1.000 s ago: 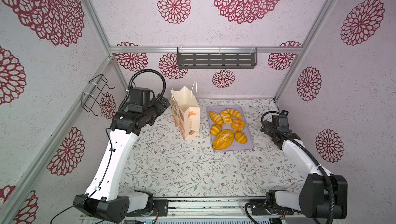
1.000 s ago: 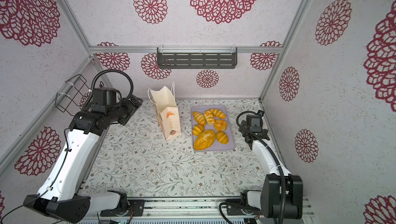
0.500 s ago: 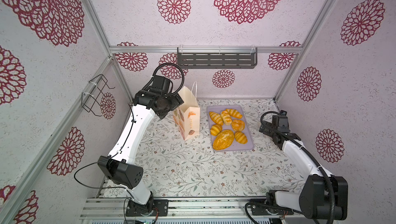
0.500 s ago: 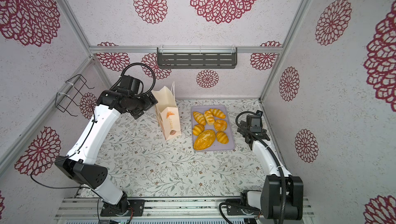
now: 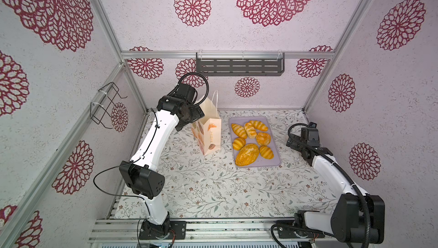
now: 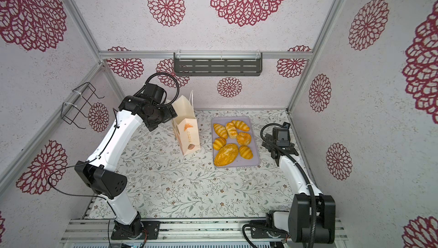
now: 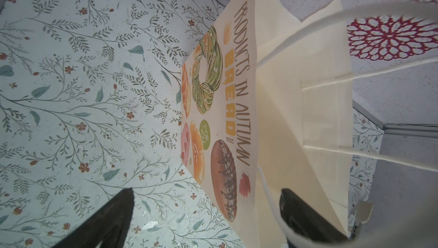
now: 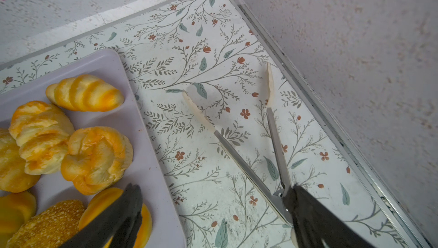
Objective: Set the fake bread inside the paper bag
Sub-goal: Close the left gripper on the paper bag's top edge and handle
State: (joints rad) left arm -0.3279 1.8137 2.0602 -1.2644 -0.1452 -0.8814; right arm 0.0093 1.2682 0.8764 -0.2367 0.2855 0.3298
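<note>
The paper bag point(image 5: 211, 133) point(image 6: 188, 135) stands upright at the middle back of the table, its mouth open. Just right of it, several pieces of fake bread point(image 5: 247, 154) point(image 6: 226, 154) point(image 8: 94, 156) lie on a lilac tray point(image 5: 275, 160) point(image 8: 102, 68). My left gripper point(image 5: 198, 114) point(image 6: 171, 114) point(image 7: 206, 192) is open at the bag's top left rim. One finger hangs outside the bag's printed side point(image 7: 213, 106) and the other over its mouth, beside a cord handle. My right gripper point(image 5: 290, 140) point(image 6: 266, 140) point(image 8: 215, 187) is open and empty, low beside the tray's right edge.
Metal tongs point(image 8: 248, 171) with cream tips lie on the table between the tray and the right wall, under my right gripper. A wire basket point(image 5: 106, 106) hangs on the left wall and a grey shelf point(image 5: 239, 65) on the back wall.
My left arm has swung from near the left wall over to the bag's top rim, and its gripper stayed open. The right arm, bag and bread have not moved.
</note>
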